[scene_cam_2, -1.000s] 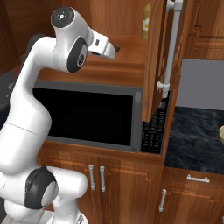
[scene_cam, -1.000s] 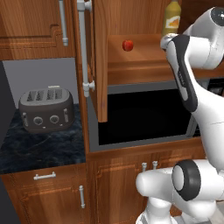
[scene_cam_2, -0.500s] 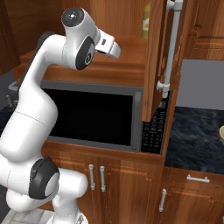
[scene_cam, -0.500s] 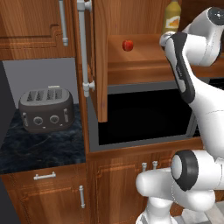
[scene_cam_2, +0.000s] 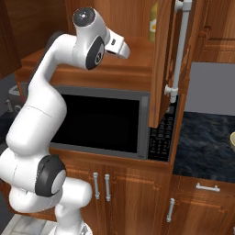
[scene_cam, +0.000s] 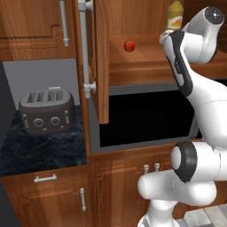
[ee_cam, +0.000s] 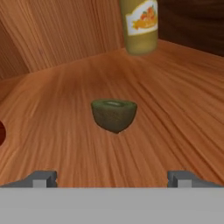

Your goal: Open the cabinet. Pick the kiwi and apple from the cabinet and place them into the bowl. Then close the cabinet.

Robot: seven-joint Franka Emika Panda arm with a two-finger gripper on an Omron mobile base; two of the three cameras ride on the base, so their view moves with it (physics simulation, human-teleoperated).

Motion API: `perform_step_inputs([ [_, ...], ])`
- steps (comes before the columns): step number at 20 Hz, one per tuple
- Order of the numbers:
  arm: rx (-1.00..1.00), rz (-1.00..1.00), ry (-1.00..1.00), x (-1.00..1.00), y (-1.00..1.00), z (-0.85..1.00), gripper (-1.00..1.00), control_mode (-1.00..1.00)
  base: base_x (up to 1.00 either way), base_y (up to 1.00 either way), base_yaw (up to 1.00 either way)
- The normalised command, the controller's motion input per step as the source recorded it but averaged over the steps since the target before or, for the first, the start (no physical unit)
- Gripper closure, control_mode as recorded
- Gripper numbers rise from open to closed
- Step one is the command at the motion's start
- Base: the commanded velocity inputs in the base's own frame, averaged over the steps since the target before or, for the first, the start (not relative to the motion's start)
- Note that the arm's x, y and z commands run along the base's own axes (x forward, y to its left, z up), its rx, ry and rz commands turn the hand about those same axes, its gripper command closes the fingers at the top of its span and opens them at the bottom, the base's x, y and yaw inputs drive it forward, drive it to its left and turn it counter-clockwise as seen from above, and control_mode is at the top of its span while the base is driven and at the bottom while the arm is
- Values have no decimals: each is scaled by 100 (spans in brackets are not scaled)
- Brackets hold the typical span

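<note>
Wooden shelf of the open cabinet [scene_cam: 103, 66]: kiwi [ee_cam: 113, 114] lies ahead of my gripper [ee_cam: 111, 178], fingers spread wide and empty, bottle [ee_cam: 139, 24] beyond the kiwi, apple [scene_cam: 129, 46] off to one side; I'd advance straight, centring the kiwi before closing.

Counts, open cabinet [scene_cam: 133, 62] shelf: one kiwi [ee_cam: 114, 114], one apple [scene_cam: 129, 46], one yellow bottle [ee_cam: 139, 24] with orange label. Below the shelf: one microwave [scene_cam_2: 103, 121]. On the dark counter [scene_cam: 40, 148]: one toaster [scene_cam: 46, 111]. Cabinet doors swung open: two.
</note>
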Motion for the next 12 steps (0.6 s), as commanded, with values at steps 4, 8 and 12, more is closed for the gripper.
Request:
perform_step_inputs([
  [4, 0, -1, 0, 28, -8, 0, -100, -100, 0, 0, 0],
  [8, 1, -1, 0, 26, -8, 0, -100, -100, 0, 0, 0],
  [12, 0, 0, 0, 25, -5, 0, -100, -100, 0, 0, 0],
])
